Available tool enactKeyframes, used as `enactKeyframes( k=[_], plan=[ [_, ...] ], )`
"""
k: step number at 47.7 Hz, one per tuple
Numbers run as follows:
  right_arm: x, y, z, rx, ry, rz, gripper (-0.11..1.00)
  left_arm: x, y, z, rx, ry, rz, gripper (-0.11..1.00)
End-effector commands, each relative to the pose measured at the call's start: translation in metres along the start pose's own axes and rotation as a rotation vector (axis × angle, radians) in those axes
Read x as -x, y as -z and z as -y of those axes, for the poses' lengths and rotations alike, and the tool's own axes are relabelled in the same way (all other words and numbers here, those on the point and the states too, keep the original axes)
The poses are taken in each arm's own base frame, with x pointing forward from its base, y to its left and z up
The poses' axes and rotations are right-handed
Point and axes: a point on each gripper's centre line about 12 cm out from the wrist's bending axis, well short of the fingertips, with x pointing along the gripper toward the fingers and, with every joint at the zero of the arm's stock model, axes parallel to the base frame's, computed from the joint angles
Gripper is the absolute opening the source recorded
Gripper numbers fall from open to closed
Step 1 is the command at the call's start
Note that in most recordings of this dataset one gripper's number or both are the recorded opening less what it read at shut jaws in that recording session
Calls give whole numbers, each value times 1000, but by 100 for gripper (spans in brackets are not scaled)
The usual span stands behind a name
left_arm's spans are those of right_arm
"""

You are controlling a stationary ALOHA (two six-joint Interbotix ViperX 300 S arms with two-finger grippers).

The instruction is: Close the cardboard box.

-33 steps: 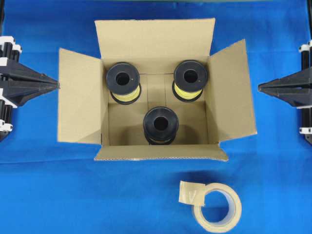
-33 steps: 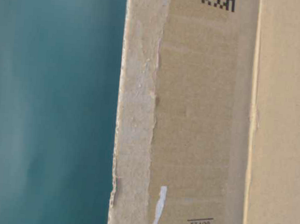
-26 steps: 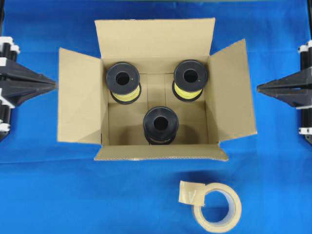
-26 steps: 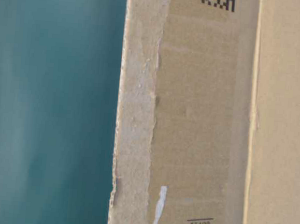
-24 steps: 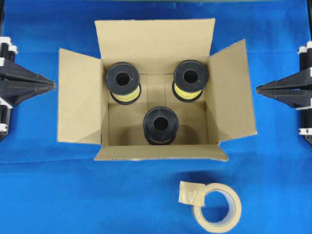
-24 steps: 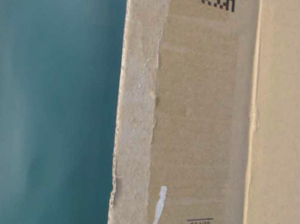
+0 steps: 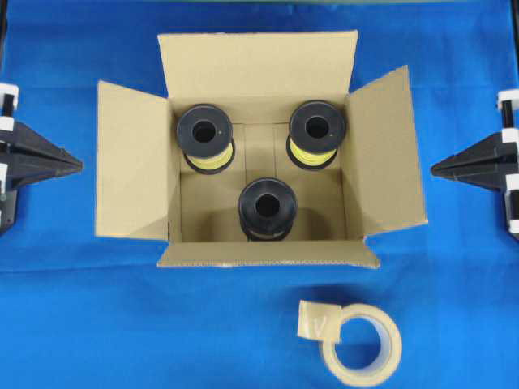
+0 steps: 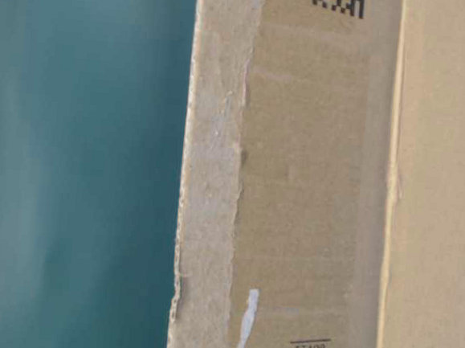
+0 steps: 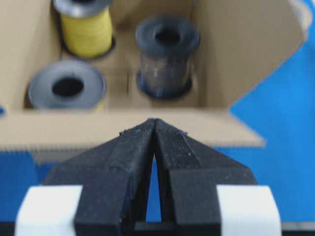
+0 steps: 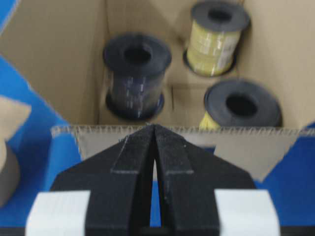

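On either side of the open cardboard box (image 7: 259, 154), the left gripper (image 7: 77, 162) and right gripper (image 7: 435, 168) sit clenched, empty, aimed at its side flaps, presumably to fold them.

A robot lab's packing bench: blue cloth (image 7: 81, 324) covers the table, a beige tape roll (image 7: 361, 344) lies near, and a plain teal wall (image 8: 72, 161) stands behind.

Closed fingers (image 9: 129, 147) before open cardboard box (image 9: 236, 54)
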Motion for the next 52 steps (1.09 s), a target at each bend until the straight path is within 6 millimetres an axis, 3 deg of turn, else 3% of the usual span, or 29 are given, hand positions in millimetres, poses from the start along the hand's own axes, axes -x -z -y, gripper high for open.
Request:
enactKeyframes(
  k=[1, 11, 25, 37, 45, 52],
  plan=[
    [-1, 3, 0, -5, 1, -18, 0, -4, 5, -2, 5, -9, -41, 0],
    [-6, 27, 4, -19, 14, -102, 0, -13, 25, -2, 7, -12, -145, 0],
    [-19, 46, 6, -45, 30, -186, 0, -20, 36, -3, 8, -17, -203, 0],
    [-24, 43, 6, -45, 26, -154, 0, -26, 34, -6, 16, -32, -169, 0],
    [-40, 34, 6, -26, 25, -108, 0, -46, 30, -9, 15, -40, -108, 0],
    [-56, 16, 4, -6, 18, -50, 0, -64, 14, -10, 12, -45, -27, 0]
  ],
)
